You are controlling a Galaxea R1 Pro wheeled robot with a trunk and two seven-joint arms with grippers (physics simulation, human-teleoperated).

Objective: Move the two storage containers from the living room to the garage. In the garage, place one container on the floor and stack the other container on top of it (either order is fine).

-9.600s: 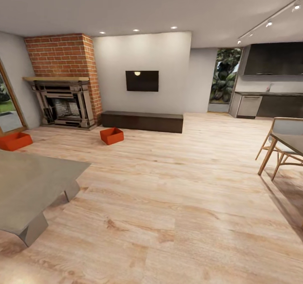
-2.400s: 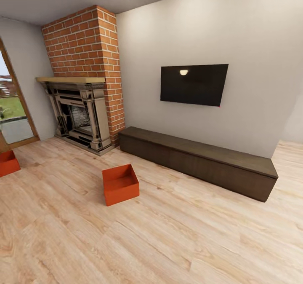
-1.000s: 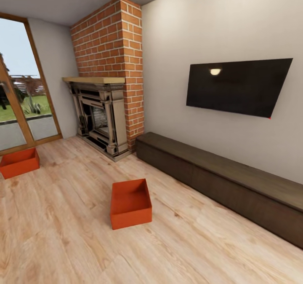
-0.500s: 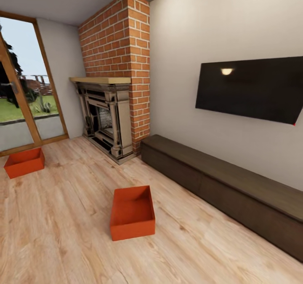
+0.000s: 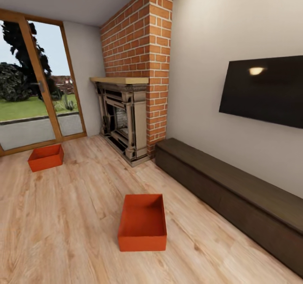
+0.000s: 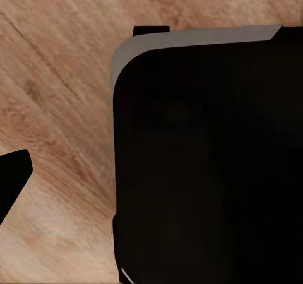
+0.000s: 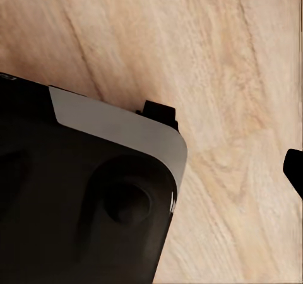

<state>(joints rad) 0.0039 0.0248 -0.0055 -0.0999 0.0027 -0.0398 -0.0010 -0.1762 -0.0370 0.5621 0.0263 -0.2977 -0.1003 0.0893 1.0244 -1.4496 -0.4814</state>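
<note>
closing in on the nearer container [image 5: 142, 227] on the living room planks

it lies open-top at my 12 o'clock, low in the head view; its twin [image 5: 46, 157] is at 10 o'clock by the glass door [image 5: 29, 103], well apart. i'd roll up square to a long side and stop short so both arms can reach the walls. the head view gives the bins, fireplace [image 5: 124, 119] and dark bench [image 5: 235, 195]; the wrist views give planks and dark housing, so i cannot tell how my jaws stand.

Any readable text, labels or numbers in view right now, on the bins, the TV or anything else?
None readable in any view.
Near storage container: plain walls, no label.
Far storage container: plain too.
TV: dark screen, only a lamp's reflection.
Fireplace: no markings.
</note>
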